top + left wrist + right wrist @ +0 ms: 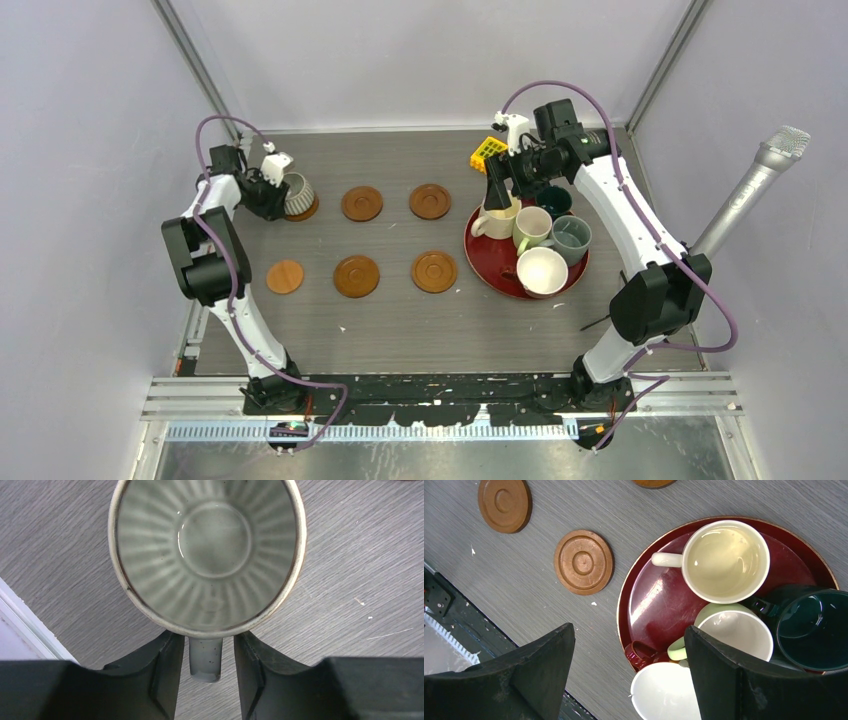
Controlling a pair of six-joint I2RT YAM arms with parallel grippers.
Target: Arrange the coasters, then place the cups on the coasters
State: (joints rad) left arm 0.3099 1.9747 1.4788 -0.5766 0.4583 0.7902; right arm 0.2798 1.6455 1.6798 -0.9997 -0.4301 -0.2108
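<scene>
The grey-white ribbed cup stands upright on the back-left coaster. My left gripper is just left of it. In the left wrist view the cup's handle lies between the two fingers with a small gap on each side, so the jaws are open and nothing is gripped. Other coasters lie bare. My right gripper hangs wide open over the cream cup, pale green cup, teal cup and brown cup.
The cups crowd a glossy red round tray at the right, with a plain grey cup among them. A yellow and green block sits behind the tray. A silver microphone leans in at the far right.
</scene>
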